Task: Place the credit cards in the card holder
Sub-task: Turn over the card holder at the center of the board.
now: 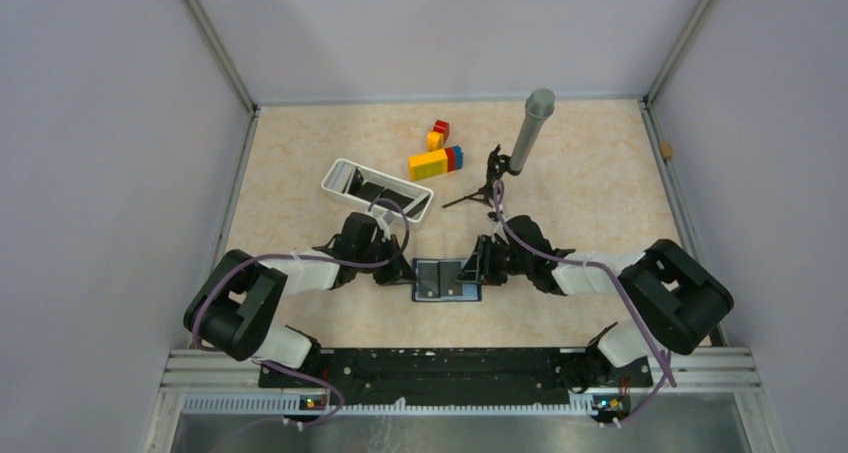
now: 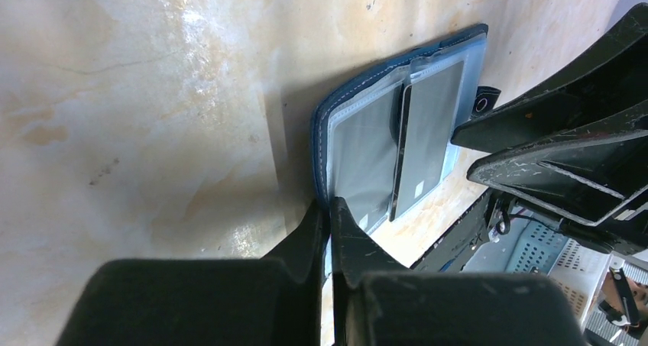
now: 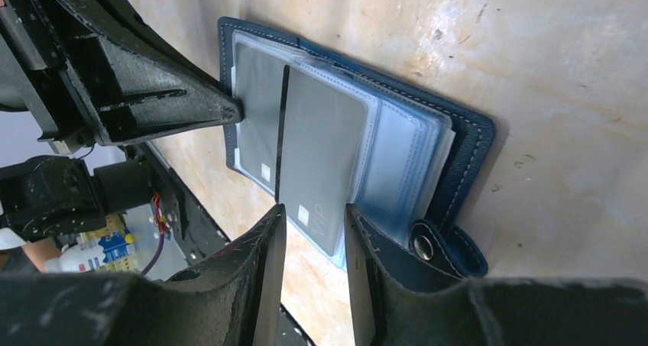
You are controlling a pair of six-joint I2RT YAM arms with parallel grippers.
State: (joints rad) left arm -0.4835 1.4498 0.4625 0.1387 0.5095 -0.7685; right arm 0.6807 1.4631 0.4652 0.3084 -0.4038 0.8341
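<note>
Closest to the left wrist camera, the left fingers [image 2: 328, 208] are seen pressed together with no gap. Their tips are set against the near edge of the card holder [image 2: 322, 132]; whether a sliver of its clear sleeve is nipped between them cannot be told. The right fingers [image 3: 277, 220] are held partly apart, and the near end of a grey VIP credit card [image 3: 325, 140] is seen beneath them. Its long edges are not met by the inner faces of the tips, and it is not clamped. That card is held inside a clear sleeve of the holder, which is spread open on the tabletop [image 3: 550, 71], blue cover down. A second credit card [image 3: 256, 94] is seen just beside the first, on the side toward the left fingers, with a thin dark line between the two. A strap with a metal stud [image 3: 420, 245] is found at the holder's corner, just beside the right fingers.

In the top view, the holder is placed between the two arms. Behind the left arm a white tray [image 1: 338, 176] is set at an angle, with dark flat items [image 1: 378, 190] inside, too small to be identified. Farther back, coloured toy blocks [image 1: 437, 156] are grouped. To their right a grey cylinder [image 1: 531, 128] is carried tilted on a small black tripod [image 1: 487, 191].
</note>
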